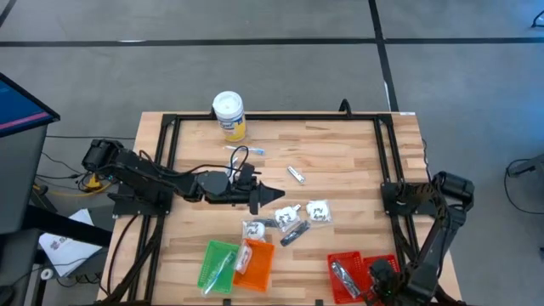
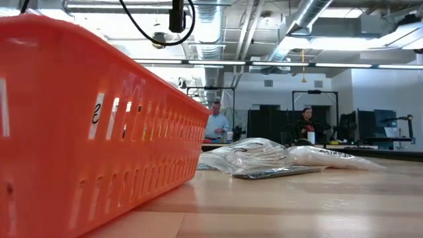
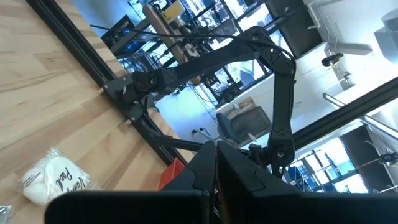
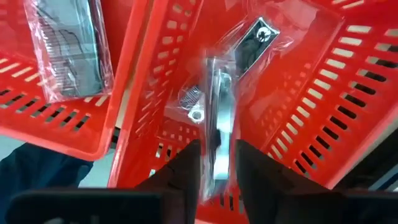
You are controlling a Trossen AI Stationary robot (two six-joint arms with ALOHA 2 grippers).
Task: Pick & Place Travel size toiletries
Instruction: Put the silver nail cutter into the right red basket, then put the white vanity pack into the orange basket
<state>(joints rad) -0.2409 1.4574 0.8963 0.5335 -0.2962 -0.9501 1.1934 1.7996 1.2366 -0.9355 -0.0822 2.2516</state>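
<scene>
The right gripper (image 4: 214,165) was held over a red tray (image 1: 387,265) at lower right, jaws slightly parted around a clear-wrapped silvery piece (image 4: 219,118), apparently for release; the left gripper (image 1: 270,195), closed and empty, was parked mid-frame beside remaining white packets (image 1: 318,211).

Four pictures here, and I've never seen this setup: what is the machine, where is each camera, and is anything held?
It is a two-armed table robot. One picture looks down from overhead. One sits at table level, looking past the orange tray at white packets. The other two come from wrist cameras. Also on the table are a white-lidded tub, a green tray and red trays. The left gripper, mid-table, is shut and empty. The right gripper hangs over the red trays with a clear-wrapped silvery piece at its tip; whether it grips it is unclear.
</scene>
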